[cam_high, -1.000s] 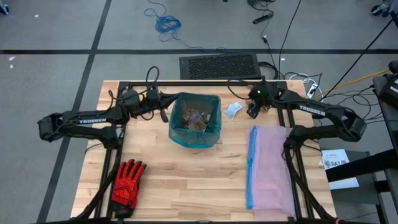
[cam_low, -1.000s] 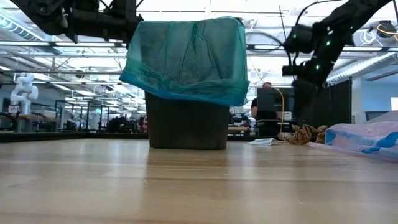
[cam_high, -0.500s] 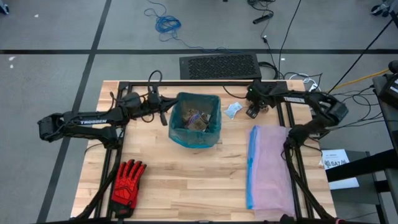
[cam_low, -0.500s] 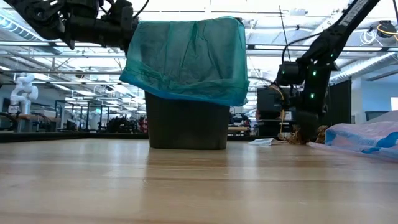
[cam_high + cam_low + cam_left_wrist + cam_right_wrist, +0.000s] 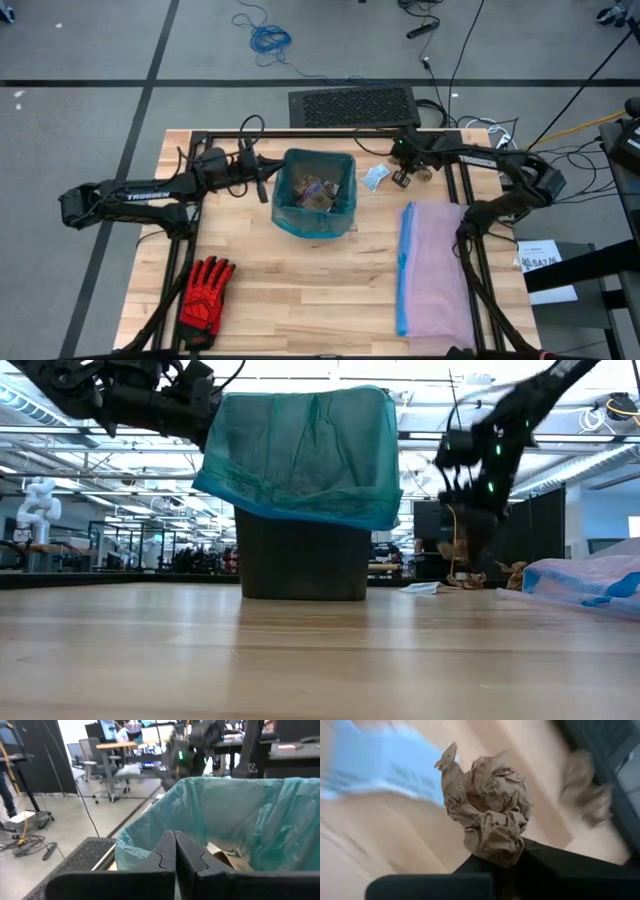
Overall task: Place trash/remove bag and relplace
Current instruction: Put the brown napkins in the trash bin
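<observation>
Your view from above shows a pale wooden bench (image 5: pixel 300 280) inside a black frame.

Nearest you, at 7 o'clock, a red-and-black work glove (image 5: pixel 205 290) lies flat. At 4 o'clock a pale lilac translucent plastic bag with a blue rim (image 5: pixel 432 270) lies spread out.

At the centre stands a dark bin (image 5: pixel 300 560) lined with the thin translucent teal-green plastic bag (image 5: pixel 314 192), its edge folded over the rim. Crumpled tan-brown paper lumps (image 5: pixel 318 190) already lie inside the bag.

At 10 o'clock, your left end effector (image 5: pixel 262 182) hangs just beside the bin's rim, its two dark fingers (image 5: pixel 167 852) pressed together and holding nothing.

At 1 o'clock, a pale blue scrap (image 5: pixel 375 177) lies on the bench between the bin and your right end effector (image 5: pixel 404 178). That end effector is clamped on one crumpled tan-brown paper lump (image 5: pixel 487 812), lifted clear of the bench. Another tan lump (image 5: pixel 427 173) lies just beside it, near the bench's far edge.

Beyond the bench, a dark ridged mat (image 5: pixel 353 105) lies on the grey floor.
</observation>
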You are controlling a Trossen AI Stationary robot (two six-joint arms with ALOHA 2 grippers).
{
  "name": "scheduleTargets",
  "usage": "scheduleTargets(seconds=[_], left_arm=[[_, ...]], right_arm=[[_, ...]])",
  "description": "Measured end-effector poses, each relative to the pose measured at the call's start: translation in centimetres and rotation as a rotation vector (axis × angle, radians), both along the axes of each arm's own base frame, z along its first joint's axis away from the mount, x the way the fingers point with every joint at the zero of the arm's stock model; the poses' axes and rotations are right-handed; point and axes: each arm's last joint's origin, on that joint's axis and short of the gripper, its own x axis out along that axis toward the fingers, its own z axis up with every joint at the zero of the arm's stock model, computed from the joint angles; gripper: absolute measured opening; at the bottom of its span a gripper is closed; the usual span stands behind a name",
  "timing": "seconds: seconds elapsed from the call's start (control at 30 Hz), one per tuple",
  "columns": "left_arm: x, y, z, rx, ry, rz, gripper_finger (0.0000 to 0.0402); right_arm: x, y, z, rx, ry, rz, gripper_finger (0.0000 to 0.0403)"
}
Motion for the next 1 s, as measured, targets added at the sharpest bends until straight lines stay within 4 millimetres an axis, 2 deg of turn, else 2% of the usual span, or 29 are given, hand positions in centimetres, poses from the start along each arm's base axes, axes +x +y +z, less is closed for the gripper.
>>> scheduleTargets(seconds=[0.27,0.37,0.47,0.6,0.7,0.8,0.9,1.0], left_arm=[[0.4,0.0,2.3,0.009,0.156,-0.063,0.0],[0.5,-0.1,3.2,0.014,0.203,-0.096,0.0],[0.6,-0.4,4.0,0.024,0.203,-0.178,0.0],[0.7,-0.7,4.2,0.016,0.184,-0.27,0.0],[0.6,-0.7,4.3,0.021,0.179,-0.262,0.0],[0.6,-0.7,4.3,0.025,0.179,-0.237,0.0],[0.4,-0.7,4.6,0.031,0.17,-0.231,0.0],[0.4,-0.7,5.2,0.026,0.171,-0.229,0.0]], right_arm=[[1.5,2.4,10.4,-0.157,-0.217,0.116,0.0001],[2.3,4.0,14.2,-0.19,-0.347,0.218,0.0001],[3.7,5.6,17.0,-0.2,-0.488,0.341,0.0001],[6.3,7.6,18.1,-0.204,-0.585,0.474,0.0],[8.5,9.0,17.6,-0.177,-0.596,0.541,0.0],[10.7,9.5,16.7,-0.119,-0.596,0.528,0.0005],[12.4,9.3,16.0,-0.09,-0.555,0.515,0.0032],[13.7,9.0,16.0,-0.086,-0.537,0.518,0.0083]])
